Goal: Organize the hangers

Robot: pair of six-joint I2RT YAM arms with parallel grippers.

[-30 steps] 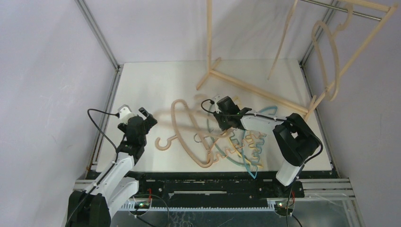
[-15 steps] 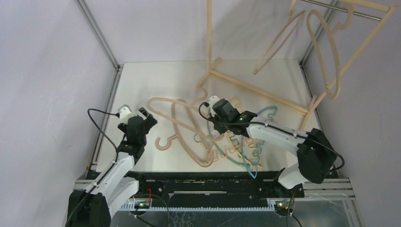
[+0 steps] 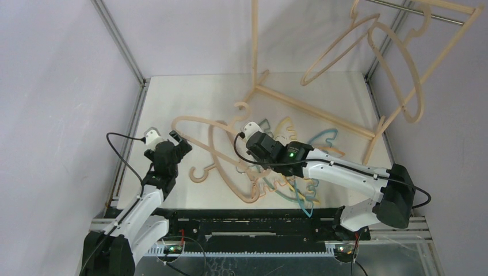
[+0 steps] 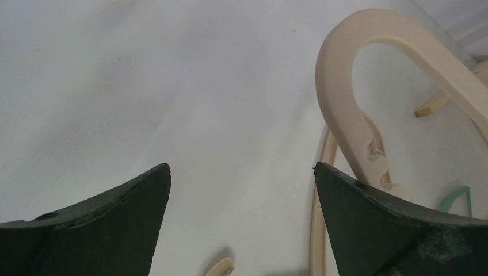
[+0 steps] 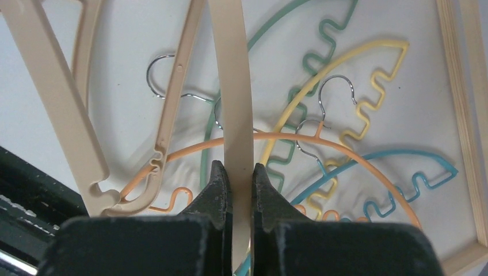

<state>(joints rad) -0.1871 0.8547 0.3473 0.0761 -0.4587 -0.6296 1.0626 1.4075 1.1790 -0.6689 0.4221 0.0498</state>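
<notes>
My right gripper (image 3: pixel 251 150) is shut on a beige wooden hanger (image 3: pixel 198 119), raised over the middle of the table. In the right wrist view the jaws (image 5: pixel 237 172) pinch the flat beige bar (image 5: pixel 237 115). Beneath it lie thin wavy hangers: teal (image 5: pixel 311 57), yellow (image 5: pixel 374 86), blue (image 5: pixel 403 167) and orange (image 5: pixel 276 138). A second beige hanger (image 3: pixel 248 198) lies on the table beside this pile (image 3: pixel 293 184). My left gripper (image 3: pixel 178 139) hovers open at the left, nothing between its fingers (image 4: pixel 241 169), with a beige hanger arch (image 4: pixel 368 34) just ahead to its right.
The pale wooden rack frame (image 3: pixel 313 106) stands at the back right with its metal rod (image 3: pixel 414 10) on top. Two beige hangers (image 3: pixel 339 49) (image 3: pixel 411 75) hang from the rod. Metal enclosure posts run along both table sides.
My right gripper closed on the beige hanger and raised it over the table. The two hangers on the rack have swung. The left arm stayed put.
</notes>
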